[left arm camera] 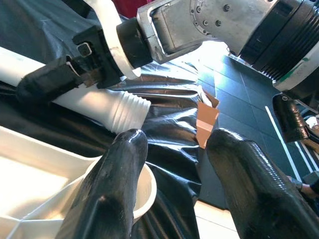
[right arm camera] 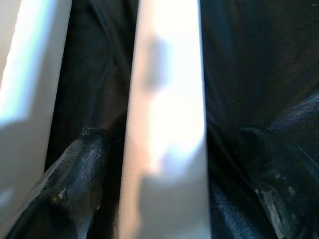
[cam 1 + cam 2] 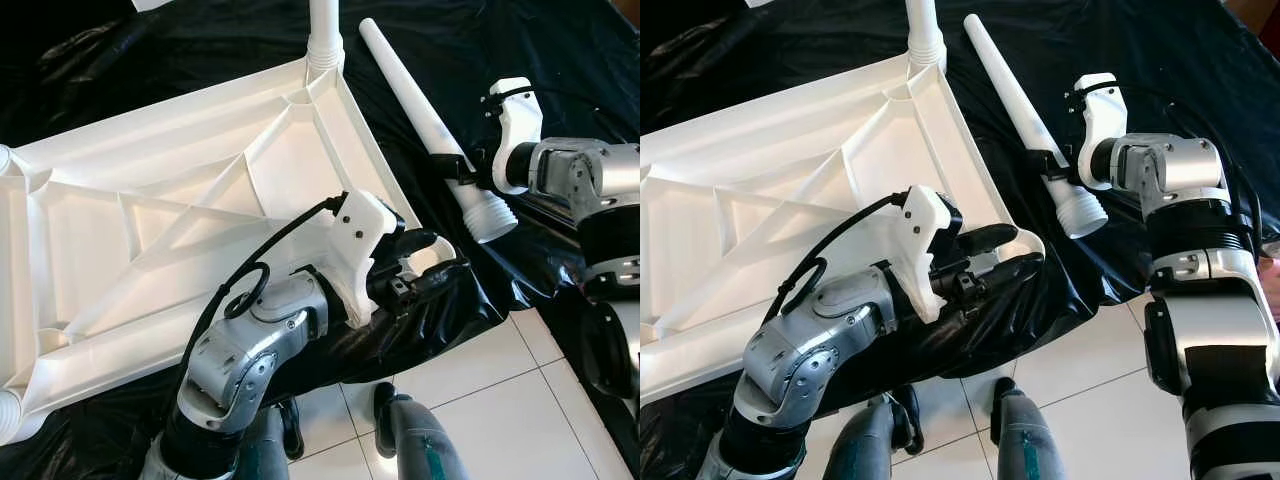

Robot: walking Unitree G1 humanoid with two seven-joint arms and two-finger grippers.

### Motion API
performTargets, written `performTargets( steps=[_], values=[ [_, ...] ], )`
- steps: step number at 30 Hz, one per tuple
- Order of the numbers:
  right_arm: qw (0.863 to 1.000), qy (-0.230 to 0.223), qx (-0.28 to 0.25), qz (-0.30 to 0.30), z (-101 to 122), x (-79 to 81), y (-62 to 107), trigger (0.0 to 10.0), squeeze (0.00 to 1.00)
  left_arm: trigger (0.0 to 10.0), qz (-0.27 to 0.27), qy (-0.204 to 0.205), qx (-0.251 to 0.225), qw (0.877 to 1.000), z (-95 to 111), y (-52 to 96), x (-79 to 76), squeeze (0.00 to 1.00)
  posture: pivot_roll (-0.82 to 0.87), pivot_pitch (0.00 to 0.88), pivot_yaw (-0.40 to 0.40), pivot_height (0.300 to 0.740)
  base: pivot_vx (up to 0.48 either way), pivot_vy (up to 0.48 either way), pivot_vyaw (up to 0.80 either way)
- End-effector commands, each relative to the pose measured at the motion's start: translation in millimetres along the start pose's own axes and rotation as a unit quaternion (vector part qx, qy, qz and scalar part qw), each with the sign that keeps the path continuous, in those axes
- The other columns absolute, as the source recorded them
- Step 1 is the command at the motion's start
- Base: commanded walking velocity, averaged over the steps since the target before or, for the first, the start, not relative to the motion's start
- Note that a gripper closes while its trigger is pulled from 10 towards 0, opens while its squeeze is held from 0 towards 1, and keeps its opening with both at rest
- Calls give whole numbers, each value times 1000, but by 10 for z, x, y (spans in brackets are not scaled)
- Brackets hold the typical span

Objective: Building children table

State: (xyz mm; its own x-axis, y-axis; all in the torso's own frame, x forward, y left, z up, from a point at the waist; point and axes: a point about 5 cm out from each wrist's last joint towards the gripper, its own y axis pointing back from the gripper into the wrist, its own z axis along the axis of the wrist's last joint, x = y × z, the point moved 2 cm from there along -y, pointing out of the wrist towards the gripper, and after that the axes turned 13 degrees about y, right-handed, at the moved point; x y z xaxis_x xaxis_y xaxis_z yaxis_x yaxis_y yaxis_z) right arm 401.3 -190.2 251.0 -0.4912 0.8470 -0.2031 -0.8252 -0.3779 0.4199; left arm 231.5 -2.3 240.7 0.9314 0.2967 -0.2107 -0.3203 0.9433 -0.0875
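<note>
Head views show a white tabletop [image 3: 150, 230] lying upside down on black sheeting [image 3: 480, 60], ribs facing up. One leg [image 3: 325, 30] already stands in the far corner socket. We hold our left gripper [image 3: 425, 262] w/ fingers spread apart over the near corner socket [image 1: 142, 186], gripping nothing. Right gripper [image 3: 458, 168] is at a loose leg [image 3: 425, 125] lying on the sheeting just beside the tabletop, threaded end toward the near corner. In the right wrist view that leg sits between the fingers [image 2: 79, 164], but we cannot tell whether they clamp it. Our read: approx. three legs done; only this leg at the near corner remains.
</note>
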Motion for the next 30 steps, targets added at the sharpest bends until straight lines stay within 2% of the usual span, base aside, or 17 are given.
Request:
performTargets(
  steps=[1, 3, 5, 7, 8, 17, 18, 20, 22, 23, 25, 28, 29, 30],
  values=[
    [994, -38, 95, 33, -469, 122, -105, 10000, 0, 10000, -5, 5, 1, 1000, -7, 1, -38, 0, -60, 347, 30, 740, 0, 0, 0],
    [993, -35, 106, 37, -510, 127, -99, 10000, 0, 10000, -2, 5, 0, 1000, -3, 0, -30, 0, -62, 345, 26, 740, 0, 0, 0],
    [990, -23, 138, 32, -601, 118, -85, 2627, 0, 10000, 2, 7, -3, 1000, 11, -6, -14, 0, -65, 340, 22, 740, 0, 0, 0],
    [988, -19, 150, 28, -630, 107, -83, 2588, 0, 10000, 3, 7, -4, 1000, 18, -11, -5, 0, -66, 338, 20, 740, 0, 0, 0],
    [987, -13, 156, 23, -653, 98, -81, 0, 0, 10000, 4, 8, -5, 1000, 24, -13, -1, 0, -69, 335, 21, 740, 0, 0, 0],
    [987, -8, 161, 13, -674, 74, -62, 0, 0, 10000, 7, 5, -7, 1000, 39, -23, 22, 0, -68, 320, 23, 740, 0, 0, 0],
    [990, -8, 144, 2, -626, 45, -59, 0, 0, 10000, 9, 3, -8, 1000, 49, -25, 33, 0, -66, 310, 23, 740, 0, 0, 0],
    [990, -8, 144, 2, -626, 45, -59, 0, 0, 10000, 9, 3, -8, 1000, 49, -25, 33, 0, -66, 310, 23, 740, 0, 0, 0],
    [995, -14, 98, -30, -461, -47, -35, 0, 0, 10000, 12, -3, -10, 1000, 70, -28, 64, 0, -68, 289, 26, 740, 0, 0, 0],
    [995, -14, 98, -30, -461, -47, -35, 0, 0, 10000, 12, -3, -10, 1000, 70, -28, 64, 0, -68, 289, 26, 740, 0, 0, 0],
    [996, -24, 61, -54, -322, -119, -19, 0, 0, 10000, 14, -7, -10, 1000, 81, -38, 104, 0, -70, 275, 27, 740, 0, 0, 0],
    [997, -25, 55, -57, -297, -131, -16, 0, 0, 10000, 15, -7, -10, 1000, 83, -40, 113, 0, -70, 275, 27, 740, 0, 0, 0],
    [997, -41, 10, -72, -152, -176, 11, 10000, 0, 10000, 18, -10, -13, 1000, 99, -45, 144, 0, -74, 238, 27, 740, 0, 0, 0],
    [997, -41, 10, -72, -152, -176, 11, 10000, 0, 10000, 18, -10, -13, 1000, 99, -45, 144, 0, -74, 238, 27, 740, 0, 0, 0]
  ],
)
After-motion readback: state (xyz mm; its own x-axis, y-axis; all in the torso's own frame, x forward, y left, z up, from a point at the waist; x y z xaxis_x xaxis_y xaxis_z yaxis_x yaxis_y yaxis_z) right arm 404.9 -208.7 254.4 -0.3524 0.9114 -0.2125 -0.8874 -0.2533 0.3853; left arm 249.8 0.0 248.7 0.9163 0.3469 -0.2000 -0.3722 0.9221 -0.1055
